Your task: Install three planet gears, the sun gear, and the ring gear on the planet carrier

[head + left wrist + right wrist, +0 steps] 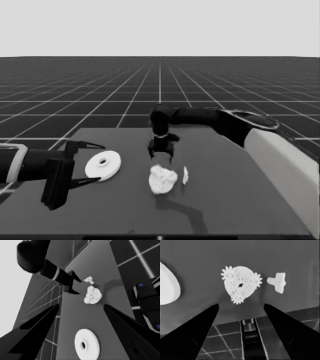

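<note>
Right tool (161,156), fingers spread wide and empty, hovers just above the smaller round part (240,285), whose planet gears (238,298) sit meshed. Left tool (86,165), also wide, waits beside the larger round part (103,165), presumably next.

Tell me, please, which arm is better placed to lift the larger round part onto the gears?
Probably the left: its open pincer waits right beside the larger round part. The right pincer hangs open above the smaller round part with its gears, farther off.
</note>
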Controlling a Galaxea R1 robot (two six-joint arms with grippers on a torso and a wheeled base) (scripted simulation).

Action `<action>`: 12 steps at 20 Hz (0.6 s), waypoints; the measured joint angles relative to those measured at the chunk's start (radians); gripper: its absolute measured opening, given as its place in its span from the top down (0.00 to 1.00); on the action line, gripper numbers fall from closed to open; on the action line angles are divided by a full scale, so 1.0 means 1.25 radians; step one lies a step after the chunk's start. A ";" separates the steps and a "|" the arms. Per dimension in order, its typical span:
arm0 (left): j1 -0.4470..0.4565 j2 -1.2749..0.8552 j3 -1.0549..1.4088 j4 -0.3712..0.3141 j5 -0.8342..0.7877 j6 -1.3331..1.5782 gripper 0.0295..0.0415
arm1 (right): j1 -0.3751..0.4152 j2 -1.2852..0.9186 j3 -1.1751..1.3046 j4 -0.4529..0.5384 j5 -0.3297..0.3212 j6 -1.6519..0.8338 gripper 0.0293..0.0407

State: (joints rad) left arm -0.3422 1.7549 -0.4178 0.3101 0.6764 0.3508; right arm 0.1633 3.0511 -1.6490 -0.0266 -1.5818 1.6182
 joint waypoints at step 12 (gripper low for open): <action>0.000 0.000 0.000 0.000 0.000 0.000 0.25 | -0.380 -0.943 0.929 -0.494 0.298 -0.980 0.19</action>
State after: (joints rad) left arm -0.3422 1.7549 -0.4178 0.3101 0.6764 0.3508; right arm -0.3120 1.8723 -0.4873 -0.6442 -1.2095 0.3935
